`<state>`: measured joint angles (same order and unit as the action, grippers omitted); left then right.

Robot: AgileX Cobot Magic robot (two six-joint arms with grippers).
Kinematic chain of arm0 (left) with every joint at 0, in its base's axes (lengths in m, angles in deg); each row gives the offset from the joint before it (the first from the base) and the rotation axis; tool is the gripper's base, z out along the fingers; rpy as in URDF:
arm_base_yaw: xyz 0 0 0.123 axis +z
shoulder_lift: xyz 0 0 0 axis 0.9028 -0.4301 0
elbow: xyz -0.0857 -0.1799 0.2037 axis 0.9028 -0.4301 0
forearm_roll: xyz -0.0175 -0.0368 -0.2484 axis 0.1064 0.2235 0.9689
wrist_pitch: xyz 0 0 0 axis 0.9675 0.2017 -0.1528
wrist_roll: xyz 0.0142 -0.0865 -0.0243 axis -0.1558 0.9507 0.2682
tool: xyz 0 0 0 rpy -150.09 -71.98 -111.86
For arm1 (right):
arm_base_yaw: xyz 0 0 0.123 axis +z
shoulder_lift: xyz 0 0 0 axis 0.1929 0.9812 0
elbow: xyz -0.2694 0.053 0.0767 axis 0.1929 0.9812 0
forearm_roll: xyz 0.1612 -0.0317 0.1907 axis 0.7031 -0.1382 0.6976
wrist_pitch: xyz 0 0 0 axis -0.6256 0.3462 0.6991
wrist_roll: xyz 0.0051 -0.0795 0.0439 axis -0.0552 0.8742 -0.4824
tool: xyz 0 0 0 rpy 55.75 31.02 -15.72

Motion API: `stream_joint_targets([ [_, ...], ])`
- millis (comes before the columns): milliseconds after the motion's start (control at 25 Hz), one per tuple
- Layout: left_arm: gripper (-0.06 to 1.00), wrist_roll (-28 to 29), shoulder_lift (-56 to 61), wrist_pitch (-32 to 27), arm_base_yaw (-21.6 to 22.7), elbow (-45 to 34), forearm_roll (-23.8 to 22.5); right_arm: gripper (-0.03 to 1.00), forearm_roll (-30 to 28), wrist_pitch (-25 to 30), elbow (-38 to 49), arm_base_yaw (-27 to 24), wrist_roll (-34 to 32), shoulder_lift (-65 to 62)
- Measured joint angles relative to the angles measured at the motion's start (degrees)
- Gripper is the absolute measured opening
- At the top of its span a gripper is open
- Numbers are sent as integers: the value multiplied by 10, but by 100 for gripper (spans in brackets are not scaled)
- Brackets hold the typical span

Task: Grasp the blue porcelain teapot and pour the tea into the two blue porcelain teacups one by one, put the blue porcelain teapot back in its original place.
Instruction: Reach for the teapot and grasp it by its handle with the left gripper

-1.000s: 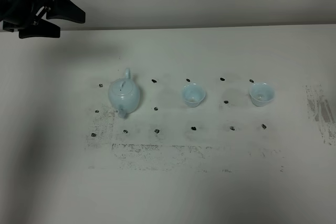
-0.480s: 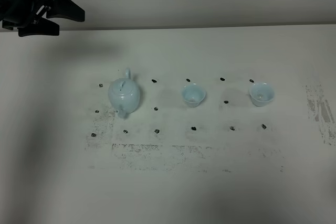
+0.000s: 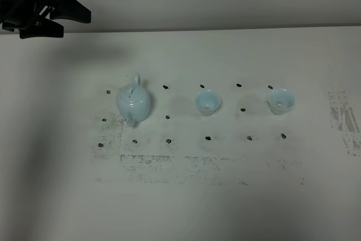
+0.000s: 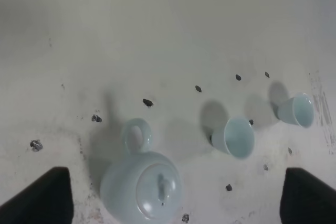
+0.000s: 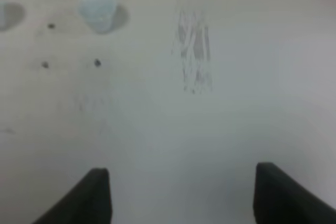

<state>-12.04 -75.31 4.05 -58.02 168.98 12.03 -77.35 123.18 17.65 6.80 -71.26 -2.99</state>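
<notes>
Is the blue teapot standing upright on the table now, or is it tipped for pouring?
Upright. The blue teapot rests on its base on the table, its lid on top, and nothing holds it.

teapot [image 3: 134,103] left of two teacups [image 3: 207,101]

One teapot [image 3: 134,103], two teacups [image 3: 207,102] [image 3: 281,101]

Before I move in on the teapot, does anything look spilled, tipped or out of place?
Nothing stands out. The blue porcelain teapot sits upright, lid on; both teacups stand upright beside it, no spill visible. The table only shows dark dots and scuff marks.
</notes>
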Motion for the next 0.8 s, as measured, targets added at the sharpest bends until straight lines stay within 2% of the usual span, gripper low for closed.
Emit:
stream_joint_targets([
  [200,76,-2,0,1,0,0,0,59,17,-1,0,0,22,-48],
  [560,76,-2,1,6,0,0,0,50,24,-3,3,0,31,-52],
  [800,76,-5,1,8,0,0,0,49,24,-4,4,0,42,-52],
])
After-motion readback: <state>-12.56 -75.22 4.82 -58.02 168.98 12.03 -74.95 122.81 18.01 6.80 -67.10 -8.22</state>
